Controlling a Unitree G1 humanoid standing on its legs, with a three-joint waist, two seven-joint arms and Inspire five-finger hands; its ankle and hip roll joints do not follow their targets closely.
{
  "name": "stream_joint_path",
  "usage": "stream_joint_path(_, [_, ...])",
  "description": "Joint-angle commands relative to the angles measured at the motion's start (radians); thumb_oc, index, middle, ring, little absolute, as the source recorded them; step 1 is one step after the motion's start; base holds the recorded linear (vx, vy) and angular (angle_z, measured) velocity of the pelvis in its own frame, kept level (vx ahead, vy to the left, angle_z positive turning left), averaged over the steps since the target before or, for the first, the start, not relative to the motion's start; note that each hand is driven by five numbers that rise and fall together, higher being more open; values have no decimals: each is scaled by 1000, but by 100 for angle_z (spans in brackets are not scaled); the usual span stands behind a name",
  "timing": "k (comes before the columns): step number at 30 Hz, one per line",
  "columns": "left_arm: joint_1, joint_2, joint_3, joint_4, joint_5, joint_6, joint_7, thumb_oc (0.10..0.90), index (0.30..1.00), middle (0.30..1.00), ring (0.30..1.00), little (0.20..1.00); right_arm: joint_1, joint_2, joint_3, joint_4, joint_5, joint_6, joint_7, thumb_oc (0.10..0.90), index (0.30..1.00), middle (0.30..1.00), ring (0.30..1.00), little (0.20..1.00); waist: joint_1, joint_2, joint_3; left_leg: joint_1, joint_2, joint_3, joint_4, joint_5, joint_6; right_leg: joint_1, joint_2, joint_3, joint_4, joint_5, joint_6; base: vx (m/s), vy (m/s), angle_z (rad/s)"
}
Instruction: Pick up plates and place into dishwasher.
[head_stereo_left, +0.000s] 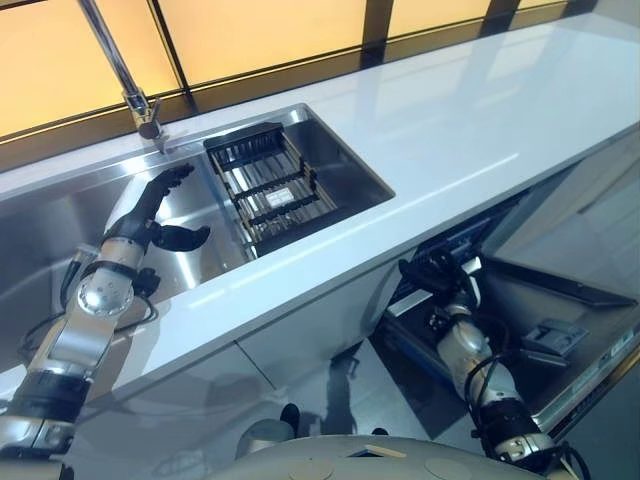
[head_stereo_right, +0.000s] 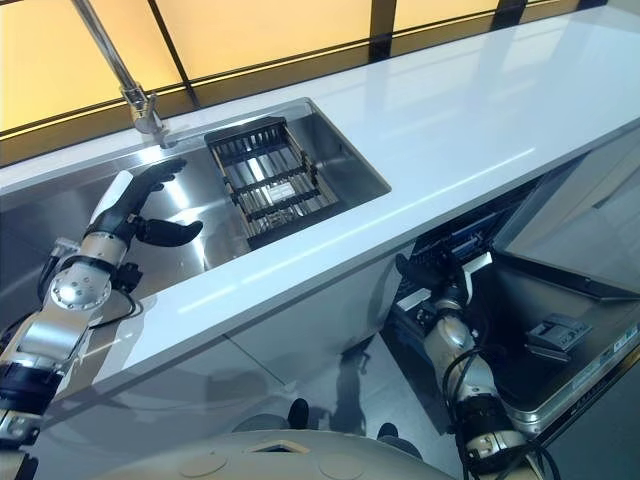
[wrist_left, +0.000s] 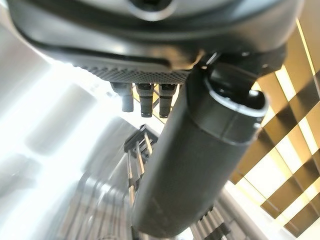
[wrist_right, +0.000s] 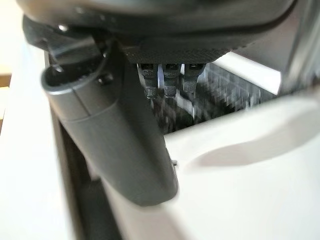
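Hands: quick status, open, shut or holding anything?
Left hand: open, empty, over the sink.
Right hand: open, empty, at the dishwasher.

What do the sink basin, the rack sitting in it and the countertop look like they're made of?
Sink: brushed metal, likely stainless steel, going by its grey sheen and soft reflections. Rack: dark bars, probably coated wire or metal; hard to tell. Countertop: smooth glossy white, mirror-like reflections; stone or a synthetic surface.
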Motion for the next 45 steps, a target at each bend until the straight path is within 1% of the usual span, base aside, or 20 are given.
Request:
stream_joint_path(1, [-40,28,148,-69,31,-70,46,800,900,900,900,900,-3,-103,-111,-150,-153,-114,3,800,900,900,900,900,-49,-7,-57,38,-33,87,6,-89,47,6,-24,30,21,-10,60,-27,-47,-2])
stream_joint_path(3, [-27,33,177,-74,24,-67,39,800,900,900,900,900,30,-130,-170,-163,-207,-138,-17,800,900,900,900,900,-69,-7,-56,39,-31,97,6,-91,44,3,-21,44,16,-8,62,-50,-53,-5])
stream_joint_path(4, [-25,37,188,-69,21,-72,35,800,900,900,900,900,41,-142,-195,-161,-214,-147,-27,800,900,900,900,900,-77,-8,-55,33,-29,103,6,-82,43,-5,-20,49,17,0,61,-63,-48,-14])
stream_joint_path(7, [-17,56,213,-57,4,-78,19,800,900,900,900,900,60,-175,-267,-125,-179,-164,-46,800,900,900,900,900,-94,-8,-58,38,-23,118,6,-94,37,-2,-15,61,12,-6,64,-22,-56,-16])
stream_joint_path(11, [-22,73,222,-39,-10,-89,7,800,900,900,900,900,66,-195,-309,-65,-174,-174,-77,800,900,900,900,900,-104,-8,-59,39,-18,130,6,-96,33,-4,-11,69,10,-7,65,-27,-52,-20])
stream_joint_path(14, [-33,87,216,-28,-23,-93,3,800,900,900,900,900,61,-212,-326,16,-180,-174,-128,800,900,900,900,900,-107,-8,-61,37,-14,137,6,-96,29,-5,-8,72,9,-6,66,-34,-53,-7])
stream_joint_path(18, [-54,116,199,-16,-45,-90,-6,800,900,900,900,900,47,-237,-369,185,-141,-174,-211,800,900,900,900,900,-106,-6,-64,35,-9,139,6,-97,23,-6,-3,75,9,-6,64,-30,-77,-15])
stream_joint_path(19, [-59,125,197,-14,-52,-87,-9,800,900,900,900,900,43,-242,-381,233,-136,-187,-228,800,900,900,900,900,-105,-5,-63,36,-7,139,6,-97,21,-5,-1,76,8,-6,64,-20,-85,-2])
stream_joint_path(20, [-62,130,193,-11,-57,-86,-8,800,900,900,900,900,41,-248,-391,266,-148,-187,-243,800,900,900,900,900,-105,-3,-63,35,-7,138,6,-96,20,-5,0,78,9,-6,64,-24,-91,-2])
stream_joint_path(21, [-69,136,188,-6,-62,-86,-10,800,900,900,900,900,39,-257,-401,302,-136,-169,-245,800,900,900,900,900,-104,-2,-61,34,-5,137,6,-95,19,-6,1,80,9,-6,63,-31,-94,-2])
stream_joint_path(24, [-77,143,185,-1,-66,-83,-14,800,900,900,900,900,44,-248,-403,367,-46,-161,-191,800,900,900,900,900,-105,4,-55,26,-2,133,6,-89,16,-13,3,81,13,-4,60,-42,-93,-3])
stream_joint_path(28, [-91,156,182,13,-72,-82,-24,800,900,900,900,900,45,-228,-397,433,-8,-205,-163,800,900,900,900,900,-104,14,-42,18,3,123,6,-80,14,-23,3,75,37,-16,56,-47,-124,-3])
stream_joint_path(30, [-109,166,173,25,-72,-78,-27,800,900,900,900,900,35,-218,-400,464,53,-235,-155,800,900,900,900,900,-105,25,-30,6,10,114,6,-72,14,-41,-1,77,78,-36,53,-96,-154,0])
stream_joint_path(33, [-163,176,139,61,-84,-100,-1,800,900,900,900,900,0,-224,-389,482,118,-279,-155,800,900,900,900,900,-107,51,10,-35,18,93,10,-47,14,-119,-8,82,190,-77,43,-258,-123,3])
stream_joint_path(34, [-205,175,111,89,-90,-123,32,800,900,900,900,900,-31,-238,-380,498,176,-314,-132,800,900,900,900,900,-108,70,46,-74,16,74,20,-28,11,-175,-9,86,249,-95,34,-352,-81,4])
stream_joint_path(37, [-258,157,78,101,-118,-138,102,800,900,900,900,900,-85,-281,-376,507,258,-360,-66,800,900,900,900,900,-113,110,107,-135,6,55,43,-4,0,-231,-13,89,302,-125,13,-328,-23,10])
stream_joint_path(38, [-275,146,68,103,-135,-145,137,800,900,900,900,900,-107,-300,-368,498,304,-380,-28,800,900,900,900,900,-116,129,133,-163,2,47,61,1,-7,-250,-13,91,315,-137,2,-289,19,2])
stream_joint_path(40, [-298,121,55,112,-157,-156,190,800,900,900,900,900,-148,-324,-358,490,370,-393,44,800,900,900,900,900,-120,152,173,-217,-1,41,108,4,-21,-295,-15,92,351,-153,-16,-254,12,-3])
stream_joint_path(42, [-306,103,49,125,-168,-175,232,800,900,900,900,900,-180,-341,-342,491,414,-398,103,800,900,900,900,900,-120,169,203,-260,0,39,154,2,-32,-336,-18,93,389,-164,-29,-167,0,-7])
stream_joint_path(45, [-306,95,53,130,-188,-180,283,800,900,900,900,900,-217,-354,-312,495,427,-400,168,800,900,900,900,900,-121,180,244,-306,11,43,208,-3,-43,-396,-18,93,455,-186,-49,-88,5,-20])
